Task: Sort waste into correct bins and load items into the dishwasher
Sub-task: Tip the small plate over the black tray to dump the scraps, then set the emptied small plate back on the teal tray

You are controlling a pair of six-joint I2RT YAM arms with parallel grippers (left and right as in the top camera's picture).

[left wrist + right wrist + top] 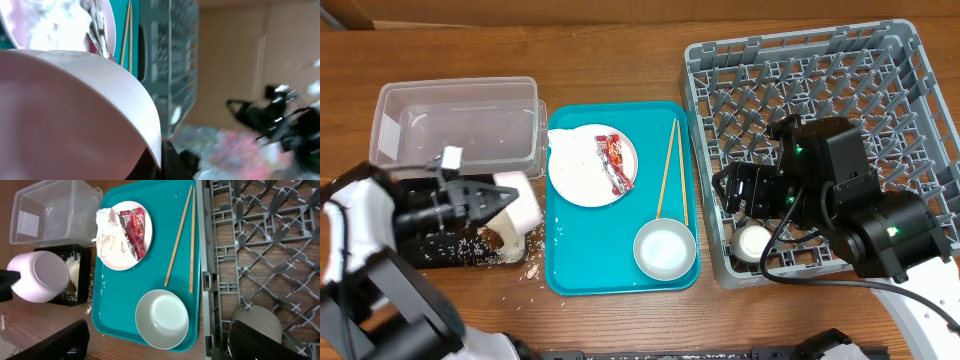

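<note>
My left gripper (503, 198) is shut on the rim of the pale-pink bowl (523, 207), which is tilted on edge over the black tray (420, 250); the bowl fills the left wrist view (65, 110). White rice (470, 248) and a brown scrap lie in the black tray. The clear tub (460, 125) stands behind it. On the teal tray (570, 250) are the white plate (585, 170) with the red wrapper (614, 163) and napkin (107, 230), two chopsticks (670, 170) and the bowl (663, 250). My right gripper (157, 330) is open and empty above the grey rack's (840, 80) front left, beside the white cup (753, 242).
Loose rice grains (535, 272) lie on the wooden table between the black tray and the teal tray. The rack takes up the right side of the table. Cables run from the right arm across the rack's front edge.
</note>
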